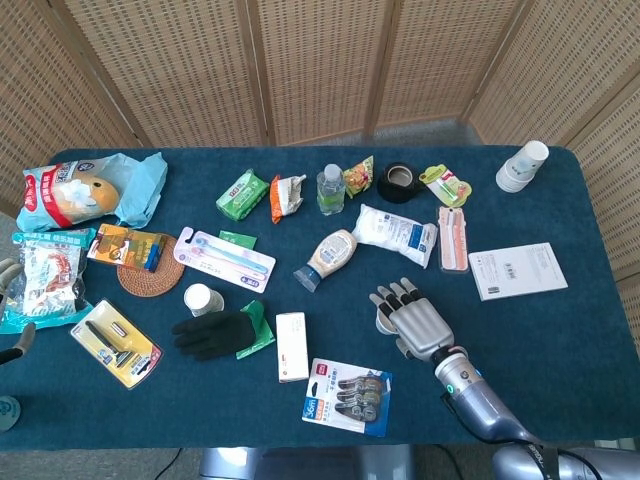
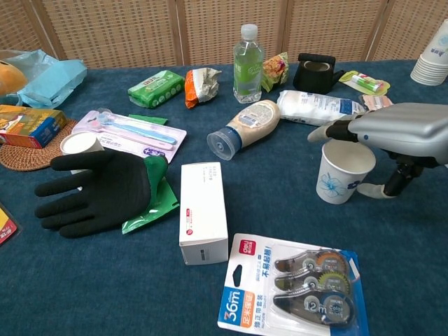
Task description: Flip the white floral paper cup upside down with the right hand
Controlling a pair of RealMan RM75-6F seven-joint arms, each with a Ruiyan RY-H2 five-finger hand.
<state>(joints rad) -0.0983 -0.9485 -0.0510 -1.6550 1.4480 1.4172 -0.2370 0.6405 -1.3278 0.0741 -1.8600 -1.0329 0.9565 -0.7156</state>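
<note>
The blue tabletop (image 1: 600, 300) fills both views, crowded with packets, and the matter in hand sits at the lower right of centre in the head view. There the right robot hand (image 1: 415, 318) reaches up from the bottom edge of the frame, palm down, fingers spread and holding nothing. In the chest view it shows at the right edge (image 2: 392, 129), hanging directly over the white floral paper cup (image 2: 343, 173): the fingers (image 2: 329, 130) pass above the cup's open mouth while the thumb drops down beside its right wall, seemingly just clear of it, though contact cannot be ruled out. The cup stands upright, long axis vertical, mouth up, just right of the frame's middle, so it lies below and slightly forward of the palm. A grasp would likely need the hand to lower and close round the wall before any turn. The left robot hand (image 1: 12, 300) shows only as fingertips at the far left edge of the head view, well apart from the cup; its state cannot be told.
</note>
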